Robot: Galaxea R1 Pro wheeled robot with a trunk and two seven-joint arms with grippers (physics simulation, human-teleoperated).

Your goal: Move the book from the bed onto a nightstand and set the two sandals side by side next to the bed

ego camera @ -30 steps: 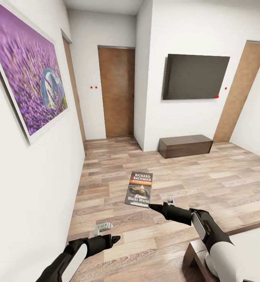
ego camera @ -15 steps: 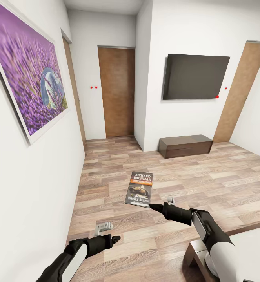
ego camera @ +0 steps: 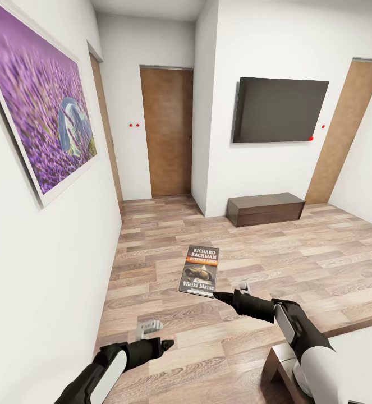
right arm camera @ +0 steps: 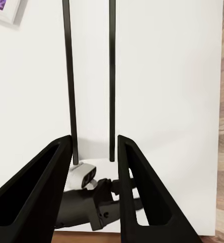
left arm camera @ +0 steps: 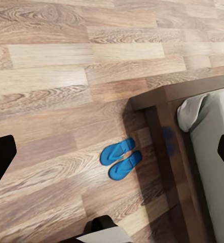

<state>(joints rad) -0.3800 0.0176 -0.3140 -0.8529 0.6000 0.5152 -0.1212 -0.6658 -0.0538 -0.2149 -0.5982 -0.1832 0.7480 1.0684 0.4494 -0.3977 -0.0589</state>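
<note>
My right gripper (ego camera: 226, 292) is shut on the lower corner of the book (ego camera: 200, 270), holding it in the air over the wood floor, its dark cover with an orange band facing up. In the right wrist view the book (right arm camera: 69, 76) runs edge-on out from between the black fingers (right arm camera: 46, 182). My left gripper (ego camera: 158, 334) hangs open above the floor at lower left. The two blue sandals (left arm camera: 120, 158) lie side by side on the floor next to the bed's dark frame (left arm camera: 160, 126) and grey mattress (left arm camera: 216, 167). The nightstand is out of view.
A white wall with a purple painting (ego camera: 37, 106) runs close along my left. Ahead are a brown door (ego camera: 166, 132), a wall TV (ego camera: 279, 110) over a long low cabinet (ego camera: 266, 209), and a second door (ego camera: 343, 132). The bed's corner (ego camera: 278, 359) is at lower right.
The left arm has crept slightly rightwards and down. The right gripper and the book have stayed put.
</note>
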